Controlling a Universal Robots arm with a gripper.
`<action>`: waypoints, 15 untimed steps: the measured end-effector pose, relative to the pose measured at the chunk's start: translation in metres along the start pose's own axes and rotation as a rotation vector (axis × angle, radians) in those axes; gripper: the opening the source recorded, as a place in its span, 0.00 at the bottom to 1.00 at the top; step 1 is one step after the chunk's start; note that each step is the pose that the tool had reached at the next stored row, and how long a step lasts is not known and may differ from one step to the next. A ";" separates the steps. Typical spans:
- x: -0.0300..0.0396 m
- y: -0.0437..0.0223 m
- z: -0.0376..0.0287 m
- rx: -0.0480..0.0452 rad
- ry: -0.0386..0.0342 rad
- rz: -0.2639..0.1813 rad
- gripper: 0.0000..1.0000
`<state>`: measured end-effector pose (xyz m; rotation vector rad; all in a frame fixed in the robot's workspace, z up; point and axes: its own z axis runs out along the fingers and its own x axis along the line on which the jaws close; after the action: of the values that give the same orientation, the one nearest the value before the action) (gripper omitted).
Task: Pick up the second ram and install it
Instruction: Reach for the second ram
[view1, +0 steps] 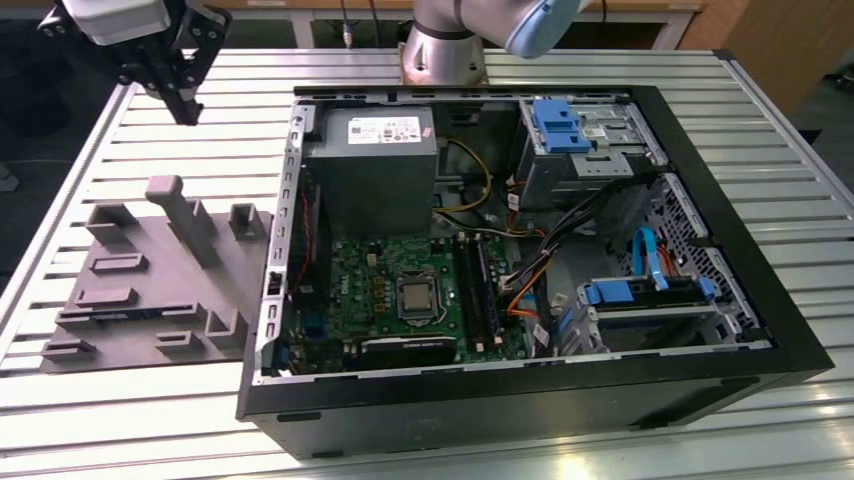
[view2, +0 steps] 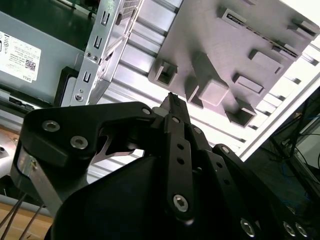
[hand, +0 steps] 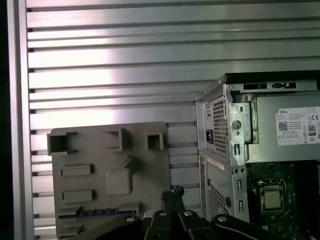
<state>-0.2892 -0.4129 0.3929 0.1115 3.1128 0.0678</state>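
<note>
A thin dark strip with a row of small bluish blocks, the second ram (hand: 95, 212), lies on edge in a slot of the grey fixture plate (hand: 107, 165). That plate (view1: 147, 285) sits on the slatted table at the exterior view's left, beside the open computer case (view1: 534, 250). My gripper (view1: 191, 113) hangs above the table past the plate's far end, well apart from the ram. Its fingertips (view2: 171, 98) meet with nothing between them, and they show again in the first wrist view (hand: 173, 192). The green board's long black slots (view1: 477, 290) lie beside the processor (view1: 415, 296).
Light grey uprights (view1: 180, 215) rise from the fixture plate's far half. Inside the case are a grey power supply (view1: 374, 160), blue drive brackets (view1: 557, 125) and orange and blue cables (view1: 527, 290). The arm's base (view1: 447, 45) stands behind the case.
</note>
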 end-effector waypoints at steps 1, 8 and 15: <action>0.0003 -0.0002 -0.0001 0.0001 0.0000 0.000 0.11; 0.0028 -0.0014 -0.0001 0.0000 0.0000 -0.001 0.11; 0.0061 -0.0023 -0.0003 0.0000 0.0001 -0.001 0.11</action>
<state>-0.2954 -0.4148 0.3929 0.1092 3.1129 0.0677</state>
